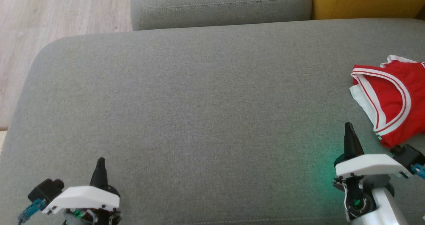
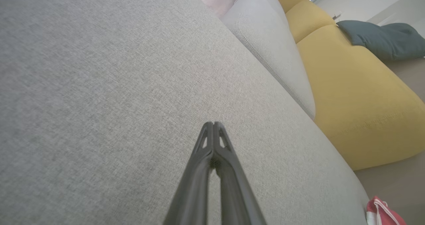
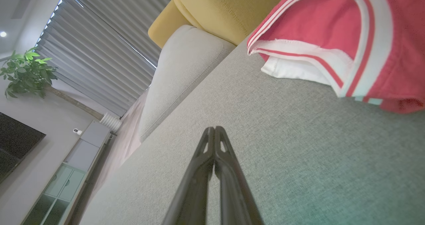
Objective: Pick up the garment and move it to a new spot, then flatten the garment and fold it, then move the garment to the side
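The right gripper (image 3: 214,129) has its two fingers pressed together over the grey cushion (image 3: 265,145). A red garment (image 3: 335,36) (white stripes) lies nearby.

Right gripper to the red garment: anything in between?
Just bare grey cushion between the shut right gripper and the garment; they sit apart. Head and right wrist views both show it.

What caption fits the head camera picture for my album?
Shut left gripper and shut right gripper over a grey sofa; red garment beside the right one.
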